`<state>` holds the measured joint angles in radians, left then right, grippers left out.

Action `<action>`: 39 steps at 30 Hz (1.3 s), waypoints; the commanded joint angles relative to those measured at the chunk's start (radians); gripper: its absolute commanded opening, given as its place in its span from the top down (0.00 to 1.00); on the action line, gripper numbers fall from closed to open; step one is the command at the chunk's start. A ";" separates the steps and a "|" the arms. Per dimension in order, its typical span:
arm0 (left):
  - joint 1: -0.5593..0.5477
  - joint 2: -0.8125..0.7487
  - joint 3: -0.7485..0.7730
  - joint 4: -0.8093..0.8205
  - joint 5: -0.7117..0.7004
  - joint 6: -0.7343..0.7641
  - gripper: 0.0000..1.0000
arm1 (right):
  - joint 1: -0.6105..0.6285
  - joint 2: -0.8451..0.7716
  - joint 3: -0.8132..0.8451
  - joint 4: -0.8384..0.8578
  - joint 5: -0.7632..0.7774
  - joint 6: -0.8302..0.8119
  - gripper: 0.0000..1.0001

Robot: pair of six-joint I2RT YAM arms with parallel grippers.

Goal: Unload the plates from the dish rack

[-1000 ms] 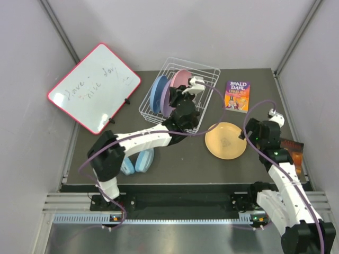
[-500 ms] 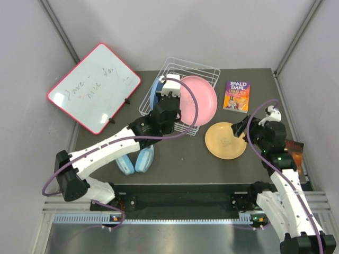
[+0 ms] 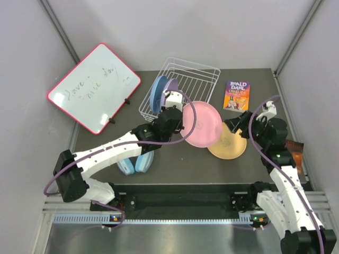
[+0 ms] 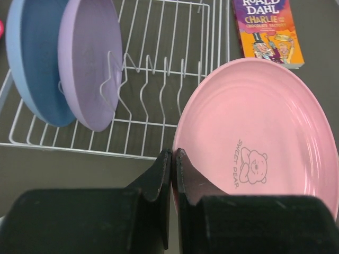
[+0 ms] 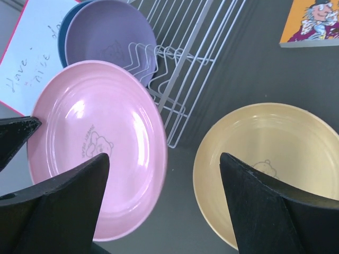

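Note:
My left gripper (image 3: pixel 177 119) is shut on the left rim of the pink plate (image 3: pixel 202 123) and holds it in the air between the dish rack (image 3: pixel 197 80) and the orange-yellow plate (image 3: pixel 231 145), whose left edge it overlaps from above. The pink plate also shows in the left wrist view (image 4: pixel 265 132) and the right wrist view (image 5: pixel 95 143). The blue plate (image 3: pixel 157 93) and the purple plate (image 3: pixel 169 87) stand upright at the rack's left end. The orange-yellow plate lies flat on the table. My right gripper (image 3: pixel 238 123) is open and empty above that plate (image 5: pixel 270 164).
A red-framed whiteboard (image 3: pixel 94 87) leans at the back left. A Roald Dahl book (image 3: pixel 237 96) lies right of the rack. Light blue headphones (image 3: pixel 135 161) lie near the front left, under my left arm. A dark packet (image 3: pixel 294 152) lies at the table's right edge.
My left gripper has lowered the pink plate and carried it nearer, over the orange-yellow plate's edge. My right gripper has shifted slightly left.

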<state>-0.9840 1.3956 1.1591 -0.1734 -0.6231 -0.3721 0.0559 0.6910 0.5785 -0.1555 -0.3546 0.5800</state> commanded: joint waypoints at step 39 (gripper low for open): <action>0.019 -0.159 -0.176 0.327 -0.221 0.279 0.01 | -0.025 0.200 -0.065 -0.102 0.506 -0.052 1.00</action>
<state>-0.9791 1.2331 0.9985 0.0731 -0.7898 -0.1482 0.0452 0.8673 0.5243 -0.3447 0.1169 0.5240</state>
